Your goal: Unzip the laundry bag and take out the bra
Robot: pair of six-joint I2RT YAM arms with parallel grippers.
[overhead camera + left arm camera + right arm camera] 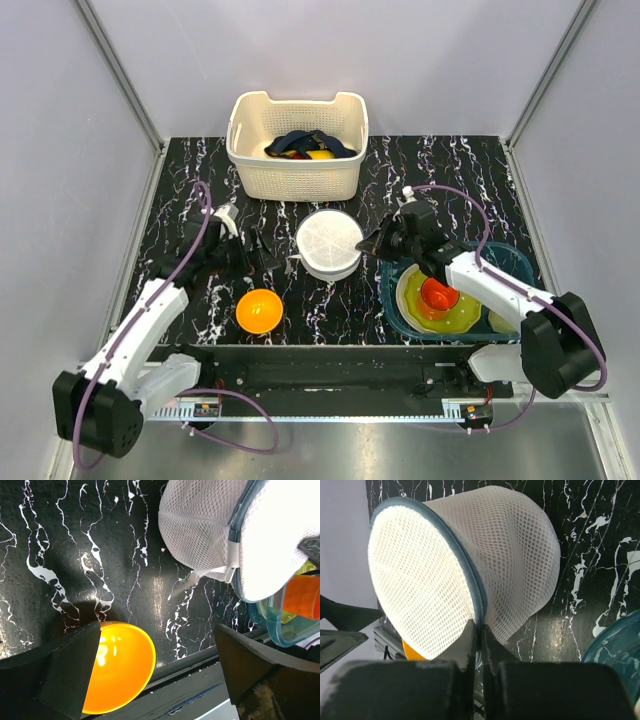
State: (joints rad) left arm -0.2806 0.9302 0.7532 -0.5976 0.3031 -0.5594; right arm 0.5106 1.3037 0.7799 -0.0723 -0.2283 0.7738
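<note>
Laundry bag [328, 243] at the middle of the black marbled table [420, 170], standing on one round face with the other turned up. Zipped shut along the whole stretch of grey-blue zip [470, 577] in view. Contents not to be made out through the white mesh. On the side wall facing the left wrist camera, a small white fabric tab [231, 555].

Right gripper [479, 630] at the bag's right side, fingers clenched tight together, tips right on the zip line where the round face meets the side wall. Cannot tell whether the zip pull sits between them (the tips themselves cover that spot).

Left gripper [157, 645] to the left of the bag, near it but apart, fingers spread wide and grasping nothing. Points toward the bag's side wall, with bare table and the orange bowl in view between the two fingers.

Orange bowl [259, 311] at the front left of the bag, apart from it, mouth up, partly behind one left finger in the wrist view.

Behind the bag, toward the back edge: a cream slotted basket [298, 172] with dark navy and yellow clothes [305, 143] lying inside.

To the right, under the right arm: a teal tub [390, 297] holding a yellow-green plate [460, 318], with an orange cup [438, 293] on the plate.
</note>
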